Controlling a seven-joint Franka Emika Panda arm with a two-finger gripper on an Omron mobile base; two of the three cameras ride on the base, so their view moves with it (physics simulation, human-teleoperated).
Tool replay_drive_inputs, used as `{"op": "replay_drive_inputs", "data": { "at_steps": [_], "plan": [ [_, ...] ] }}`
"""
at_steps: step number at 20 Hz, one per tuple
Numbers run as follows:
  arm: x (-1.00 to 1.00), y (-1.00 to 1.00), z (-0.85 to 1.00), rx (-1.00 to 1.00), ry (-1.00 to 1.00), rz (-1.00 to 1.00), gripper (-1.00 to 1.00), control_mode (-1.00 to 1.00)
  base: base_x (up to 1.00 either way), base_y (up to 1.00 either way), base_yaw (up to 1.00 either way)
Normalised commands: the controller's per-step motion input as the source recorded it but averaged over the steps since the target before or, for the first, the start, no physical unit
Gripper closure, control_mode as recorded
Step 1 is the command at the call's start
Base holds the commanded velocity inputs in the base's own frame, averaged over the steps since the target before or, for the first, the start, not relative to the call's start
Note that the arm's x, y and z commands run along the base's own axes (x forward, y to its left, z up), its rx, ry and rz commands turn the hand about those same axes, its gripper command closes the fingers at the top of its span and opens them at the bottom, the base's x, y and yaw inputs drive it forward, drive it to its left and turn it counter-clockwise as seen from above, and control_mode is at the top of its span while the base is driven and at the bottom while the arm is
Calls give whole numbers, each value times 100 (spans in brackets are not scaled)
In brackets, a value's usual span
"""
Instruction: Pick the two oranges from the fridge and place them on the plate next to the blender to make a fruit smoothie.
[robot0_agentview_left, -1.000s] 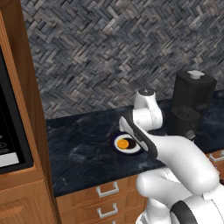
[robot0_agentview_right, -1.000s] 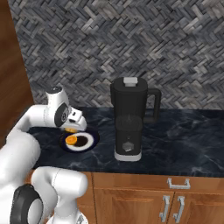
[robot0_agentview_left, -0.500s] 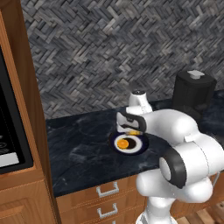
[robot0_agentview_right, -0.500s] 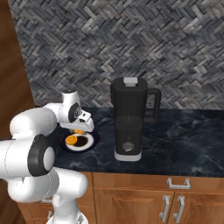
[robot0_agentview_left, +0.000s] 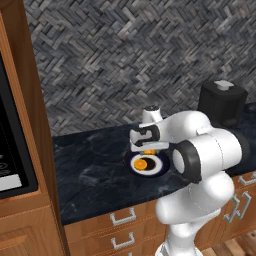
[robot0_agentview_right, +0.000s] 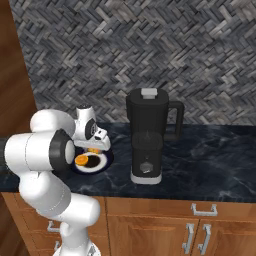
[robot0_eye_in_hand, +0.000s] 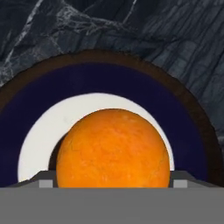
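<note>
- Since a second ago, the hand (robot0_agentview_left: 148, 149) has stayed over the plate (robot0_agentview_left: 161, 165), lowering slightly.
- One orange (robot0_agentview_left: 140, 163) lies on the plate.
- Another orange (robot0_eye_in_hand: 113, 148) sits at the fingertips; whether gripped or released, I cannot tell.

counter (robot0_agentview_left: 95, 175): dark marbled stone slab, set on wood drawers, against a herringbone grey wall
plate (robot0_agentview_left: 159, 167): navy rim, white centre, flat on the counter, at 9 o'clock from the blender in the right base view
blender (robot0_agentview_right: 147, 137): black jar, pale base, upright on the counter just beside the plate
</note>
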Motion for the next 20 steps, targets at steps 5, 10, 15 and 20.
{"op": "replay_drive_inputs", "data": {
  "at_steps": [5,10,15,20],
  "plan": [
    [-22,0,13,0,-7,-1,-100,-100,0,0,0],
    [-70,0,50,0,-19,0,-100,-100,0,0,0],
    [-100,-1,90,0,-35,0,-100,-100,0,0,0],
    [-100,0,100,-1,-42,18,-100,-100,0,0,0]
  ]
}}
